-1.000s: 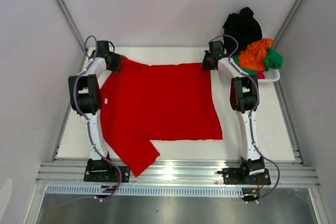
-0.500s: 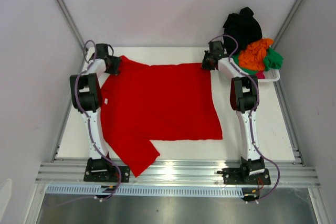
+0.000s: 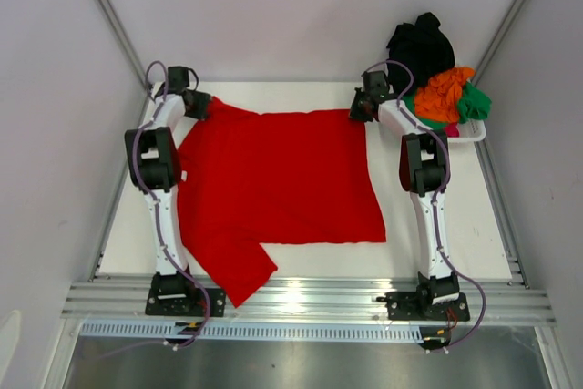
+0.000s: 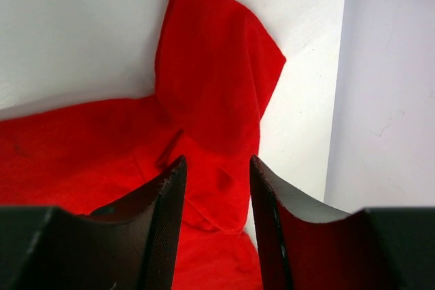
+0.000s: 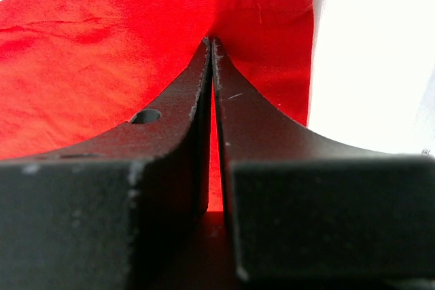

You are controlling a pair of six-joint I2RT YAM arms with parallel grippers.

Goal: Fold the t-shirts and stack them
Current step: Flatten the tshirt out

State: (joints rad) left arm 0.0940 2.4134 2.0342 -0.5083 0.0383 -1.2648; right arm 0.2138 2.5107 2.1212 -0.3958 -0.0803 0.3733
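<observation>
A large red t-shirt [image 3: 282, 179] lies spread flat on the white table, with one sleeve hanging over the near edge. My left gripper [image 3: 195, 106] is at the shirt's far left sleeve. In the left wrist view the gripper [image 4: 216, 164] is open, and the folded red sleeve [image 4: 214, 73] lies under and ahead of the jaws. My right gripper [image 3: 357, 113] is at the shirt's far right corner. In the right wrist view it [image 5: 211, 42] is shut on the red cloth [image 5: 102, 45]. Black [image 3: 421, 43], orange [image 3: 444, 88], green [image 3: 475, 103] and pink [image 3: 453, 131] shirts are piled at the far right.
The white plastic basket [image 3: 472, 137] holding the other shirts stands at the table's far right corner, just right of my right arm. A pale wall [image 4: 387, 86] rises close beside the left gripper. A metal rail [image 3: 301, 298] runs along the near edge.
My left gripper has shifted a little, still at the sleeve. The right arm and the shirt have not moved.
</observation>
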